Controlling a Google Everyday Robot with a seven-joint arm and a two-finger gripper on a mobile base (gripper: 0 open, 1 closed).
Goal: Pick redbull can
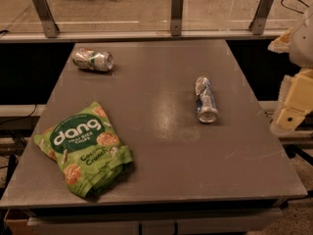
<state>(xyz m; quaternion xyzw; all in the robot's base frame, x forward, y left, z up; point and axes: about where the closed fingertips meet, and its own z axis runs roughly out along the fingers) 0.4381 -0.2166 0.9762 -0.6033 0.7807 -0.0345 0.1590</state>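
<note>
The redbull can (206, 100) is slim and silver with blue markings and a dent around its middle. It lies on its side on the right half of the grey table (161, 155), with one shiny end facing the front. My gripper (295, 104) is a pale yellow shape at the right edge of the view, off the table's right side. It is well to the right of the can and holds nothing that I can see.
A shorter, fatter silver can with green and red markings (93, 59) lies on its side at the back left. A green Dang chip bag (84, 148) lies at the front left. A railing with metal posts (177, 12) runs behind the table.
</note>
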